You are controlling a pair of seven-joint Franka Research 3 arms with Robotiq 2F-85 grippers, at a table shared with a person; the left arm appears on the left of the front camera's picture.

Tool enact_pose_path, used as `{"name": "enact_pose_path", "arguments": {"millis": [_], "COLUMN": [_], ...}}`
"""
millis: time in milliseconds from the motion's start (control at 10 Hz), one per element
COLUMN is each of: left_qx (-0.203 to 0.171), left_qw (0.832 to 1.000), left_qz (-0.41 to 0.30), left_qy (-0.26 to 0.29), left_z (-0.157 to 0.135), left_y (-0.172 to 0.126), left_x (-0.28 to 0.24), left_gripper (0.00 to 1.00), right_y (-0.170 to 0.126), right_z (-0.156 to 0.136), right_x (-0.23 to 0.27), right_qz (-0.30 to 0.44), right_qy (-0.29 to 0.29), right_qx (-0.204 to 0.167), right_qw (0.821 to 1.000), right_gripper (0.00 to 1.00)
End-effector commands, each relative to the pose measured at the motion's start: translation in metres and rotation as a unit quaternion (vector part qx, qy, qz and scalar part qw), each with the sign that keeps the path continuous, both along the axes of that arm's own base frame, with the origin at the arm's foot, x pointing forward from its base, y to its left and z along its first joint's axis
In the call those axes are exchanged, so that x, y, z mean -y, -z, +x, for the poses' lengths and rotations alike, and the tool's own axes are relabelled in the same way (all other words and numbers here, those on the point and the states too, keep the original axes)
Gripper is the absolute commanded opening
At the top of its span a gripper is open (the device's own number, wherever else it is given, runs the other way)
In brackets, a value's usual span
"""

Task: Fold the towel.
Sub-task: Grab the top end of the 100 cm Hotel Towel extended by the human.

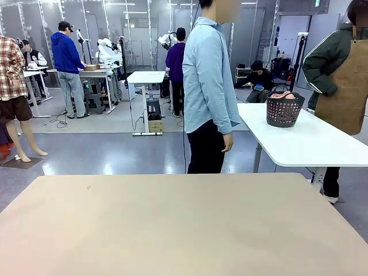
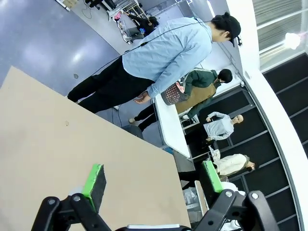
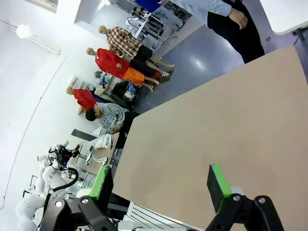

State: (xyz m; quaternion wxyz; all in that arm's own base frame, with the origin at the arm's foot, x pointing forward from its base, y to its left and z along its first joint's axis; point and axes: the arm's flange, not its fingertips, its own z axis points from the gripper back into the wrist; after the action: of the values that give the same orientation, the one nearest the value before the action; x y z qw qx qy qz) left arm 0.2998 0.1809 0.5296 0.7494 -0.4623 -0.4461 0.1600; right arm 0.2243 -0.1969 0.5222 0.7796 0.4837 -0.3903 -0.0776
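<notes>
Beige table (image 1: 172, 230) | one towel (image 1: 282, 95) in one basket (image 1: 283, 113) | left hand (image 2: 153, 178), right hand (image 3: 159, 183) spread

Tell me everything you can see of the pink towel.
The towel is salmon-pink cloth, bunched in soft folds rather than spread. It sits in the dark perforated basket, its top showing just above the rim. The basket stands on the white side table. Only the basket touches it.

the towel (image 1: 282, 95) lies mostly hidden inside the basket (image 1: 283, 114).
</notes>
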Motion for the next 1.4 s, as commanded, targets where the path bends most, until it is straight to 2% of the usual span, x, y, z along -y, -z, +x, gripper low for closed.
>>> {"name": "enact_pose_path", "arguments": {"millis": [0, 1300], "left_qx": [-0.004, -0.004], "left_qw": [1.0, 1.0], "left_qz": [-0.009, -0.009], "left_qy": [0.003, 0.003], "left_z": [0.0014, 0.0014], "left_y": [-0.0016, -0.0016], "left_x": [0.0005, 0.0005], "left_gripper": [1.0, 1.0], "right_y": [-0.0011, -0.0011], "right_z": [0.0006, 0.0006], "right_x": [0.0009, 0.0009], "right_qz": [-0.001, -0.001], "right_qy": [-0.002, -0.002], "right_qx": [0.009, 0.009], "right_qw": [1.0, 1.0], "right_gripper": [1.0, 1.0]}}
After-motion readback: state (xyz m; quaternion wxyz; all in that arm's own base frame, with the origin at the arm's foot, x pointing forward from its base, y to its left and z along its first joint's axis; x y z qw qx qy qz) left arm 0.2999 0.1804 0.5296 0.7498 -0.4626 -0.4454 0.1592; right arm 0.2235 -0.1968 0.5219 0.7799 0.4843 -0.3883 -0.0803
